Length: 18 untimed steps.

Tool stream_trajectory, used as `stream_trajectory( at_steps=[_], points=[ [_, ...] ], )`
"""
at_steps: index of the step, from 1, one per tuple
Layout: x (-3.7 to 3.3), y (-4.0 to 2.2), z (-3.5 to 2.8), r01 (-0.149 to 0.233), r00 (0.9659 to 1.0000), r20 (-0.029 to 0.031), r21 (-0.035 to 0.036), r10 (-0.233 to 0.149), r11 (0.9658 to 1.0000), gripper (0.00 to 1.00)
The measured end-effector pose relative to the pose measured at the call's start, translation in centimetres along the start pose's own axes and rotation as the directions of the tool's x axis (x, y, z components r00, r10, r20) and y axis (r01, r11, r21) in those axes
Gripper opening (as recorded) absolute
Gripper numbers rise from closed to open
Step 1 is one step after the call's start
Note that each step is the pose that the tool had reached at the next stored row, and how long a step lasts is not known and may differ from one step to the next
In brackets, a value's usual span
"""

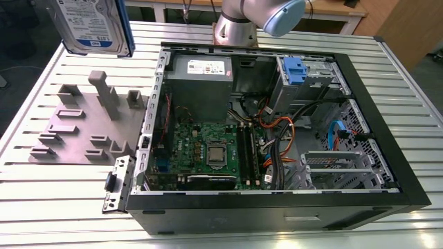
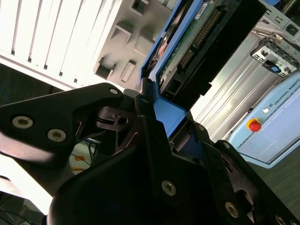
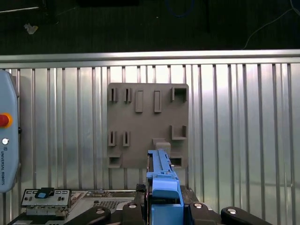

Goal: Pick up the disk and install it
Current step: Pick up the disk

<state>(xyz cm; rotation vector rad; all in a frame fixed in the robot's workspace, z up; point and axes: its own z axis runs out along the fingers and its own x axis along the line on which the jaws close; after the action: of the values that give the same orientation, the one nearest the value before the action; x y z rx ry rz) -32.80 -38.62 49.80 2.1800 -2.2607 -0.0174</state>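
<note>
The disk, a silver-grey drive with a white-and-blue label in a blue bracket, hangs high above the table at the exterior view's left, over the grey fixture plate. In the second wrist view my gripper is shut on the disk's blue bracket, with its circuit board facing the camera. The first wrist view looks down along the disk, held edge-on in my gripper, onto the fixture plate. The open computer case lies on the exterior view's right.
Inside the case are a grey drive cage with a fixed blue handle, a motherboard, a power supply and loose cables. The arm's base stands behind the case. A pendant with a red button is at the edge of the slatted table.
</note>
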Motion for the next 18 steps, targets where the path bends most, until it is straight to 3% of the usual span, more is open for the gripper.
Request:
stream_trajectory(
  at_steps=[10, 18],
  points=[
    [0.14, -0.57, 0.07, 0.000, 1.0000, -0.0012, 0.0002, 0.000, 1.0000, 0.36],
    [1.31, -0.65, 0.13, 0.000, 1.0000, -0.0014, 0.0001, 0.000, 1.0000, 0.36]
  ],
)
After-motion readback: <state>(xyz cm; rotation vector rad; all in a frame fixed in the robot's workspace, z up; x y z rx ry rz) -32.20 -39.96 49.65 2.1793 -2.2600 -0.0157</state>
